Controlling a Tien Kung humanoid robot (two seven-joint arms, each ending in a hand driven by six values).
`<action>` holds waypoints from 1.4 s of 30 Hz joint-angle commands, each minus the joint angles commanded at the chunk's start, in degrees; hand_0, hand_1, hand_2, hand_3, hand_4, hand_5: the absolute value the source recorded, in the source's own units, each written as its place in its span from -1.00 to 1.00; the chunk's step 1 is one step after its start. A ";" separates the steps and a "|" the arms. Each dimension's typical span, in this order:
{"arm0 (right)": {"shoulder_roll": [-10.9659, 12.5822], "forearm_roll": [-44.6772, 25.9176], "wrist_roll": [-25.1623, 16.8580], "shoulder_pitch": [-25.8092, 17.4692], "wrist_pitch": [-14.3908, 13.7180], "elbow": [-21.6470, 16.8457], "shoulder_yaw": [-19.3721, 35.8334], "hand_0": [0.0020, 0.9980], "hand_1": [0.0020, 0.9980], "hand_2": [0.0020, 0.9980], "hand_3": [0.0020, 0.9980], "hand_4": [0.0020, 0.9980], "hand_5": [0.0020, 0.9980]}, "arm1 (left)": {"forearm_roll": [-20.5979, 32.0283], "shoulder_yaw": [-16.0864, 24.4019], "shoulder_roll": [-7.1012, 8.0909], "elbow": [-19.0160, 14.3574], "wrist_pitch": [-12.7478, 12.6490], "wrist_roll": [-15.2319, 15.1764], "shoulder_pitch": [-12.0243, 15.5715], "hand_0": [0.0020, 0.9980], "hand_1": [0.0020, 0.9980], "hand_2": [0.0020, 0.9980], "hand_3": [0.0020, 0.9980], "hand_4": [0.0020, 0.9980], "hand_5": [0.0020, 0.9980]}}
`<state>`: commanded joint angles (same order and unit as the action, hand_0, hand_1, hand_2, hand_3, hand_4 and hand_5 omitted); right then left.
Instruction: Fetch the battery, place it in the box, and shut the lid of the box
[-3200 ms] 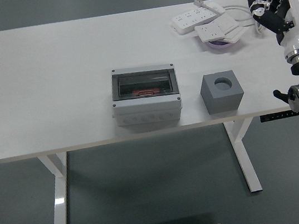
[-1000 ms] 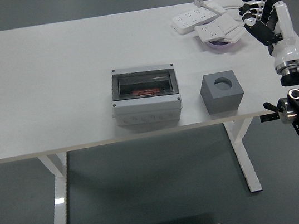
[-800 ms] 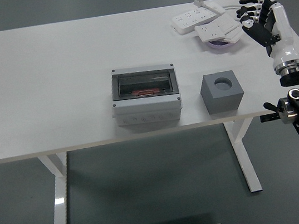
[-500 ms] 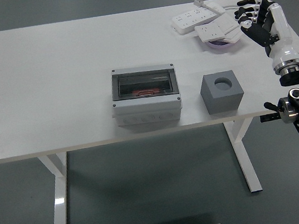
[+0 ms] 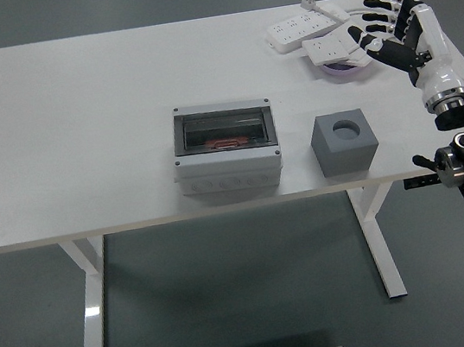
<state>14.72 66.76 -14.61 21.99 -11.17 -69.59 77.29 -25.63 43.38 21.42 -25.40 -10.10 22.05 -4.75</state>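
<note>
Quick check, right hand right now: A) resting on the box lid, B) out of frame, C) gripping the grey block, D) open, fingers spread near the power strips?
D: the right hand hangs at the table's far right with fingers spread and holding nothing, next to the power strips, well away from the grey block and the box.

White power strips (image 5: 308,25) and a purple dish (image 5: 341,71) at the table's (image 5: 75,118) far right; grey block (image 5: 344,142) nearer.

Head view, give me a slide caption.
Right robot hand open above power strips, with box and grey block on the table.
</note>
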 joint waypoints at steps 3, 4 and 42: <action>0.10 0.06 0.08 0.04 -0.07 -0.07 0.14 0.45 0.53 0.54 0.75 0.89 -0.33 | 0.40 -0.25 -0.06 0.01 -0.10 -0.16 0.06 0.30 0.42 0.13 0.11 0.23 -0.74; 0.13 0.07 0.10 0.02 -0.13 -0.08 0.22 0.45 0.53 0.54 0.75 0.89 -0.33 | 0.55 -0.33 -0.09 0.02 -0.13 -0.23 0.08 0.30 0.42 0.13 0.11 0.23 -0.74; -0.12 -8.99 0.67 -0.86 2.45 0.37 1.88 0.64 0.49 0.46 0.44 0.81 1.00 | 1.86 -1.08 -0.75 0.30 0.25 -0.66 0.38 0.29 0.37 0.10 0.10 -0.02 -0.91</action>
<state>14.61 57.77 -13.95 21.13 -8.71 -69.22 79.17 -23.77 42.30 20.66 -25.11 -9.85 21.39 -4.37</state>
